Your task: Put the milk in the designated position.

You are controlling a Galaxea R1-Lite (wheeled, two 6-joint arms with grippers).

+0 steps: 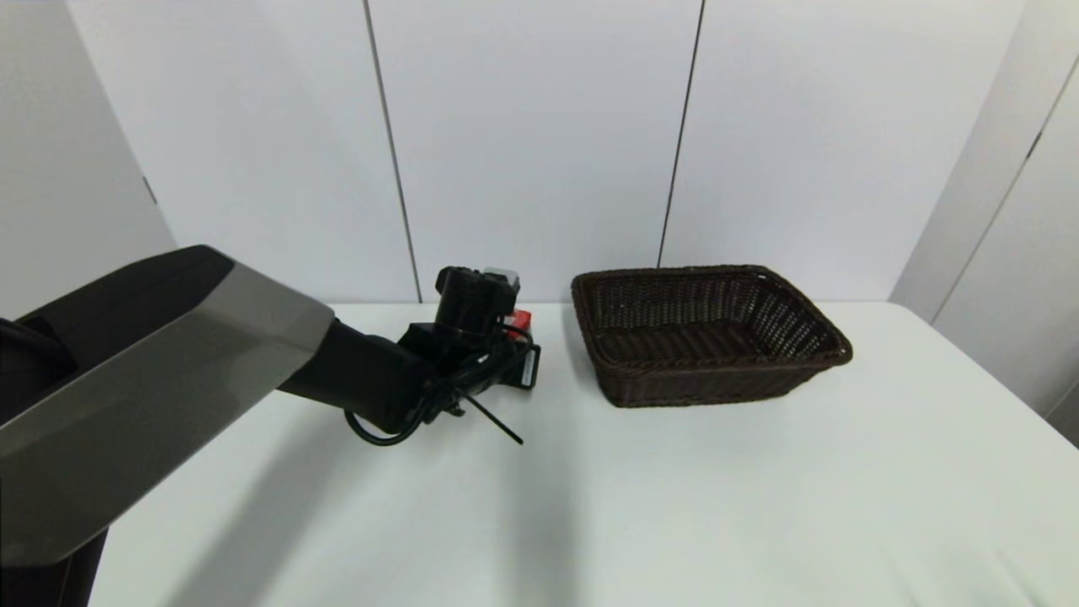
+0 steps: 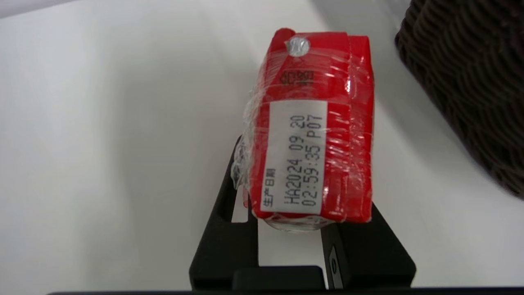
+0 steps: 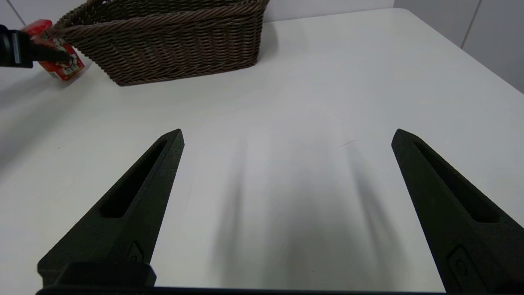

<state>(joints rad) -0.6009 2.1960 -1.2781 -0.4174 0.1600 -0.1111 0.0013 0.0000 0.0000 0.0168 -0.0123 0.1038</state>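
The milk, a red carton wrapped in clear film with a white date label on top, sits between the two black fingers of my left gripper, which is shut on it. In the head view my left arm reaches from the left to near the table's middle, and only a red corner of the milk shows past the wrist, just left of the basket. From the right wrist view the milk hangs tilted, low over the white tabletop; I cannot tell whether it touches. My right gripper is open over bare table.
A dark brown woven basket stands at the back centre-right, empty, with its near corner close to the carton. White table spreads in front of it and to the right. White wall panels stand behind.
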